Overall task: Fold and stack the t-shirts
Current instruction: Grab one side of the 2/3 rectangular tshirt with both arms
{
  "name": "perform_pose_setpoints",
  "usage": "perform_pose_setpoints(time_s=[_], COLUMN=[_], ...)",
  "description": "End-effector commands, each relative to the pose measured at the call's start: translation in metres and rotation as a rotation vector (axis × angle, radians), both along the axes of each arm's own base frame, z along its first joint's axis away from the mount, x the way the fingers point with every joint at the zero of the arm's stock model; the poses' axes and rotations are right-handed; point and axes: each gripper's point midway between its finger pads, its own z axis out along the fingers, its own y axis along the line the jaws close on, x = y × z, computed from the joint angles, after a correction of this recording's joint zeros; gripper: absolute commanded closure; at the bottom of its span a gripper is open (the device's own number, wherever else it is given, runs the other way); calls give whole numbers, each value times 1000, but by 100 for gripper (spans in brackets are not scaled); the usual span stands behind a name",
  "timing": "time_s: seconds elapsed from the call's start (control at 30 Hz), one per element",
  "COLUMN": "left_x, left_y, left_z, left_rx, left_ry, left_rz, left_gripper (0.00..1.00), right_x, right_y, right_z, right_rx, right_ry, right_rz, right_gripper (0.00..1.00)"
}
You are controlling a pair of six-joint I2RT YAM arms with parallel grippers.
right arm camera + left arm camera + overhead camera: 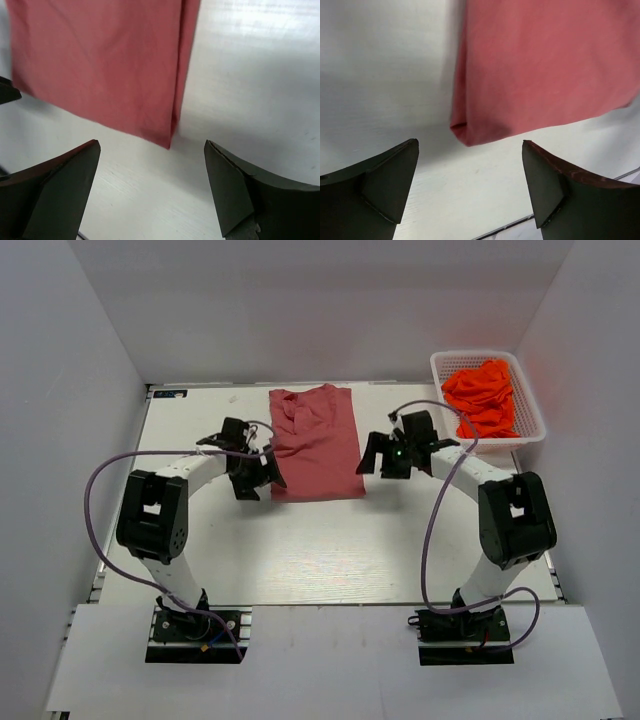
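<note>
– Starting at the near edge, what are the two pincers doing?

– Both hang over the white table (pixel 300 550). The left gripper (pixel 260 480) sits at 9 o'clock of the rose-red t-shirt (pixel 316 445), with its jaws spread wide and grasping nothing. The right gripper (pixel 373 461) sits at 3 o'clock of the shirt, likewise released and empty.

– And the shirt itself?

– It lies flat at 12 o'clock from the table's middle. It is folded into a long strip, with the hem near and the collar end far. Each wrist camera looks down on one near corner of the hem, just ahead of the open fingers and not touching them.

– What is farther off?

– At 2 o'clock, a white basket (pixel 476 354) holds crumpled orange t-shirts (pixel 485 400).

– So how should this step go?

– The crosswise fold looks like the next move. Each pincer should close on its own near corner, catching every layer. Both should then rise together and carry the hem toward 12 o'clock, laying it square on the collar end. Lifting unevenly would probably skew the strip.
</note>
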Motion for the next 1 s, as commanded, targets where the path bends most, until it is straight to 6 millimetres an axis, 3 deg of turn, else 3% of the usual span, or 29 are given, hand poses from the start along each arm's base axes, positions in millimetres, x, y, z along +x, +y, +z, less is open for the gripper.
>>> perform_pose_setpoints(time_s=[0.0, 0.13, 0.17, 0.23, 0.27, 0.37, 0.4, 0.47, 0.5, 0.57, 0.6, 0.63, 0.7, 0.73, 0.8, 0.83, 0.87, 0.9, 0.97], left_x=[-1, -1, 1, 1, 6, 0, -1, -16, -20, -33, -37, -47, -60, -70, -90, -95, -101, -113, -119], left_y=[-18, -20, -20, -24, -25, -29, -29, -30, -32, -29, -28, -29, -28, -31, -30, -29, -31, -28, -30], left_z=[0, -11, -15, -24, -24, -37, -41, -49, -43, -44, -41, -34, -22, -15, 10, 20, 39, 45, 65], left_rx=[-56, -48, -48, -42, -39, -42, -39, -55, -58, -61, -62, -70, -92, -107, -117, -128, -140, -144, -170], left_ry=[-27, -28, -28, -5, -12, 26, 37, 79, 68, 90, 86, 77, 84, 93, 92, 84, 40, 66, 51], left_rz=[-21, -26, -26, -35, -44, -58, -58, -69, -81, -62, -62, -60, -60, -76, -91, -95, -109, -113, -125], left_gripper=[7, 20, 30, 39, 49, 64, 76, 85, 92, 95, 100, 100, 100, 100, 100, 100, 100, 100, 100], right_x=[-18, -25, -25, -25, -23, -26, -26, -30, -39, -42, -51, -56, -78, -88, -106, -113, -118, -128, -140], right_y=[17, 24, 24, 23, 24, 25, 27, 26, 22, 21, 19, 18, 12, 10, 5, 3, 0, -4, -8], right_z=[-19, -42, -45, -59, -62, -78, -78, -77, -84, -73, -74, -61, -62, -48, -41, -18, -14, -3, 20], right_rx=[69, 85, 79, 66, 61, 73, 81, 80, 71, 84, 83, 94, 89, 92, 75, 85, 80, 71, 69], right_ry=[66, 122, 124, 153, 146, 206, 209, 205, 229, 205, 217, 190, 235, 201, 223, 180, 180, 180, 177], right_rz=[54, 47, 41, 26, 22, -1, -1, -5, -15, -21, -16, -12, 1, 19, 34, 44, 47, 54, 72], right_gripper=[9, 9, 14, 18, 22, 42, 57, 70, 81, 97, 100, 100, 100, 100, 100, 100, 100, 100, 100])
